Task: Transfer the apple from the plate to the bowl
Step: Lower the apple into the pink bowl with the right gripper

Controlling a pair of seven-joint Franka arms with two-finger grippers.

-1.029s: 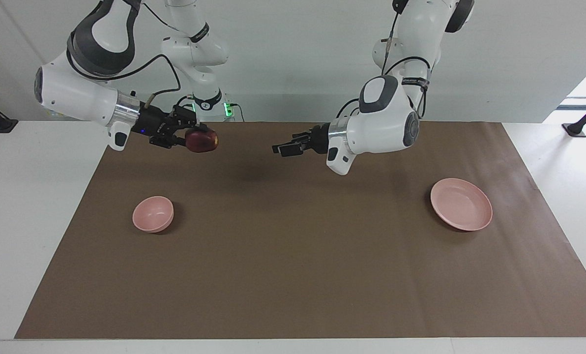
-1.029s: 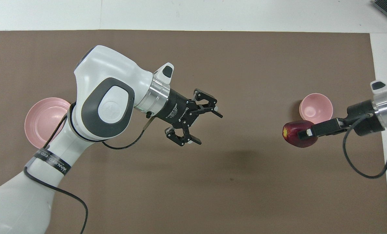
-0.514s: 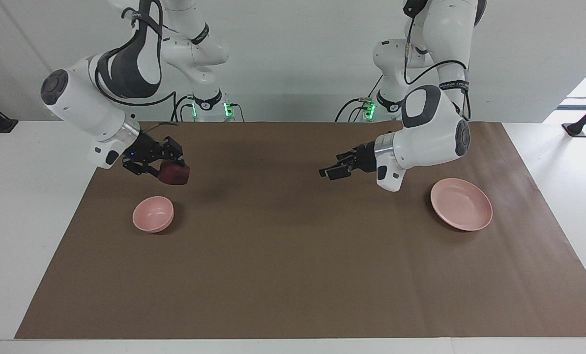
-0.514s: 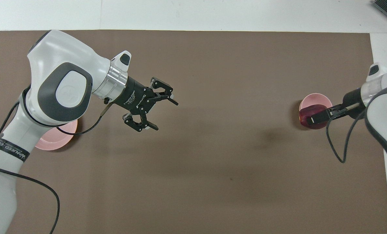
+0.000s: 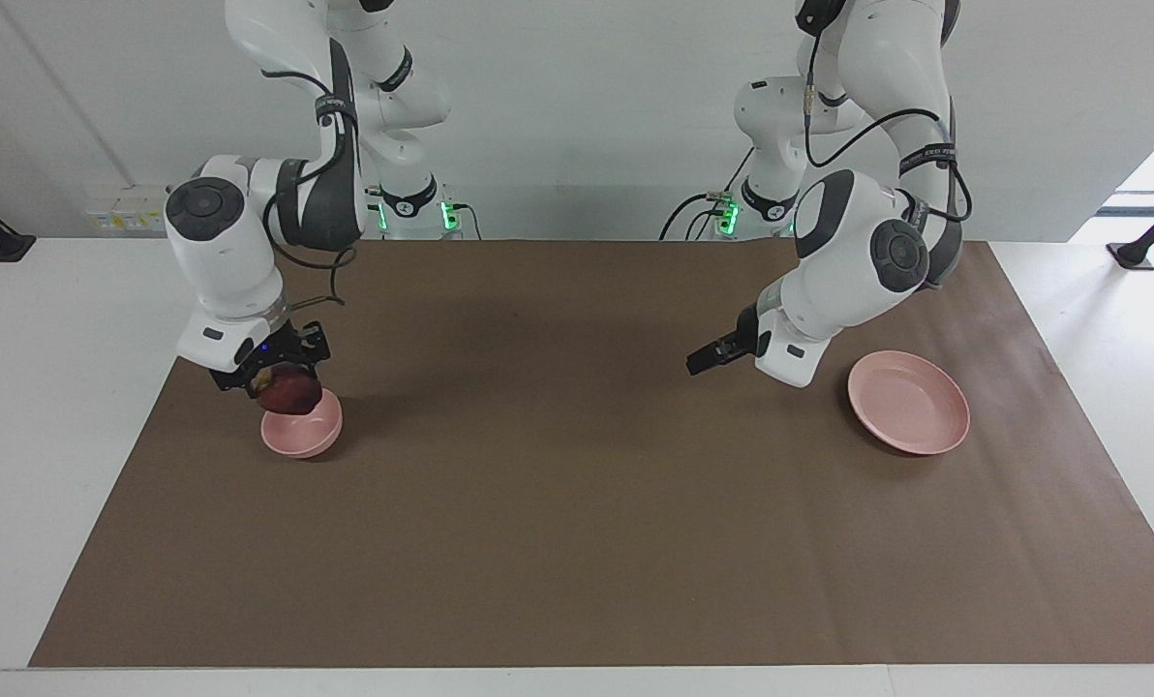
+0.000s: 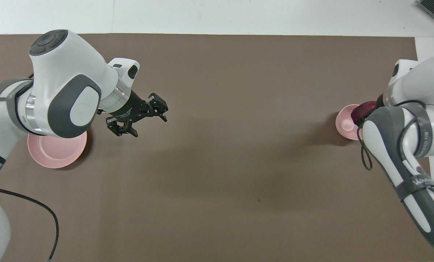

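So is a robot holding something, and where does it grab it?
Yes. The right end effector grips the apple at its upper part, over the bowl. The left end effector holds nothing.

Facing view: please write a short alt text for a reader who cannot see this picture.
The right gripper holds a dark red apple just over a small pink bowl at the right arm's end of a brown table cover. The left gripper, holding nothing, hangs over the cover beside a wide pink plate with nothing on it.
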